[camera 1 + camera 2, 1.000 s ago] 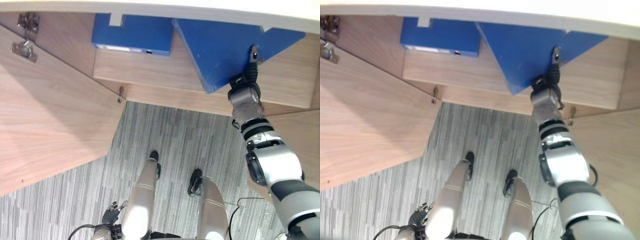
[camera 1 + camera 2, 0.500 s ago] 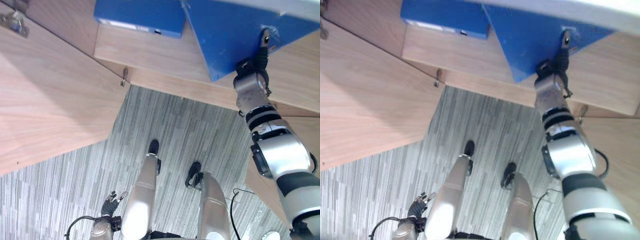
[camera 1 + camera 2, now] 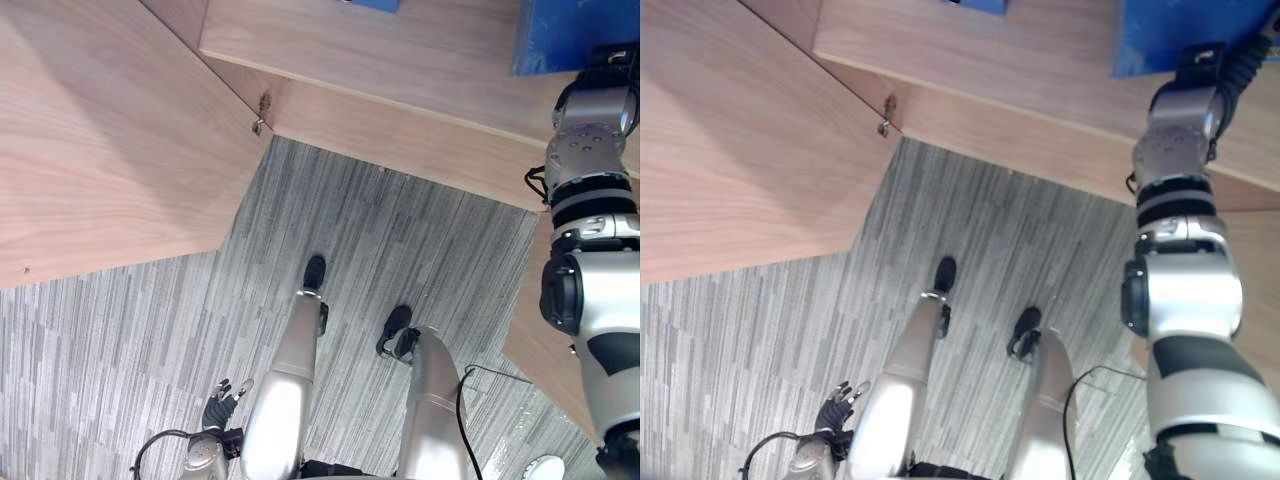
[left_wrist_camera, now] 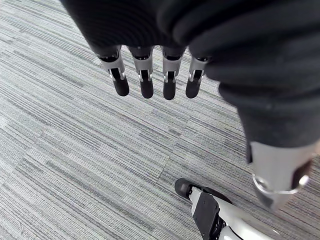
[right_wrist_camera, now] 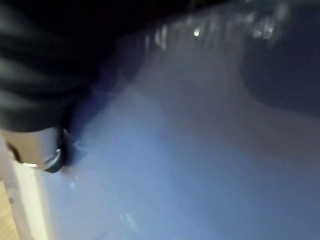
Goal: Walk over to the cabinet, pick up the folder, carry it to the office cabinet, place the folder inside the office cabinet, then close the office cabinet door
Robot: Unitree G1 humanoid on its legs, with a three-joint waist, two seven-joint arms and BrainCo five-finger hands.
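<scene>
Downward the view has tipped; the folder (image 3: 570,35) sits at 1 o'clock on the cabinet shelf (image 3: 400,50), with the right hand (image 3: 1202,60) closed on it, holding it. Left hand (image 3: 222,400) hangs slack at 7 o'clock. Likely stiff, light and slick, so pinch its near edge.

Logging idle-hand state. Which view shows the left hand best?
Left wrist view: the left hand hangs close up, fingers straight, over the carpet. Both eye views catch it small, low down at the robot's left. The right wrist view faces the blue folder.
</scene>
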